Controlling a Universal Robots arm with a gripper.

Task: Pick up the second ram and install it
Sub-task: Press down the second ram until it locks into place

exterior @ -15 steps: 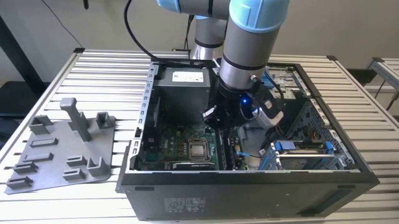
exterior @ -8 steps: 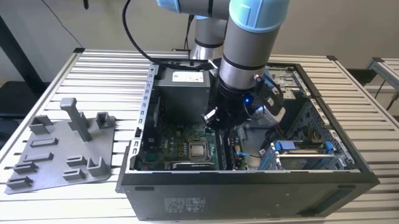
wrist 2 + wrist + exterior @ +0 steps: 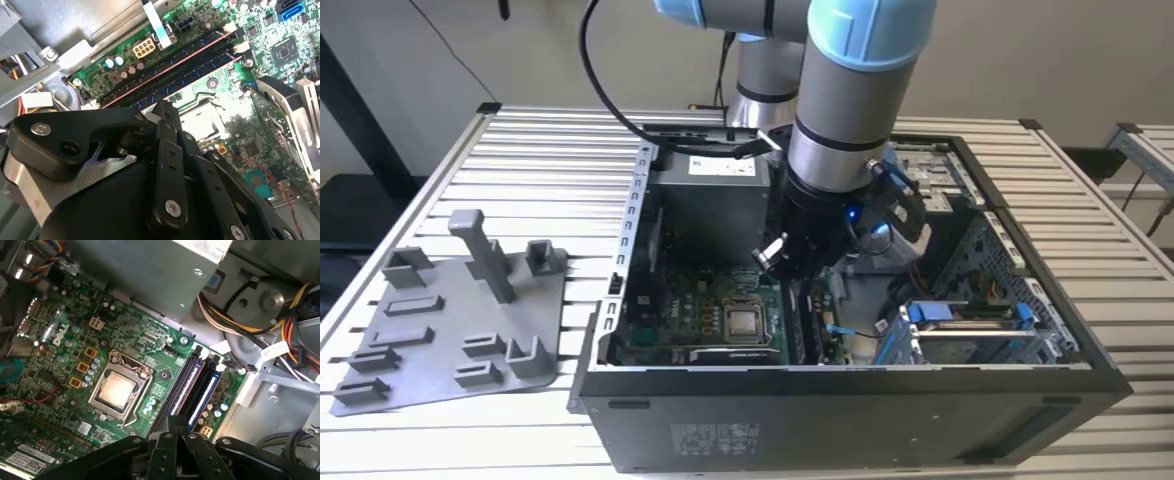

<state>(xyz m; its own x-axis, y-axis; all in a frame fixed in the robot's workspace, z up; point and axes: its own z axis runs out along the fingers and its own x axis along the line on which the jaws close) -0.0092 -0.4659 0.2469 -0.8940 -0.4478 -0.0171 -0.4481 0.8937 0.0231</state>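
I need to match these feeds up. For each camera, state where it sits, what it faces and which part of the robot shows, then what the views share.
Exterior view: off the arm, above the slatted table, looking down into the open computer case; the arm and gripper reach inside.
First wrist view: on the wrist, facing the motherboard, processor socket and memory slots; gripper links in front.
Second wrist view: on the wrist, facing the memory slots; gripper in front.
Shared: all see the motherboard and gripper.
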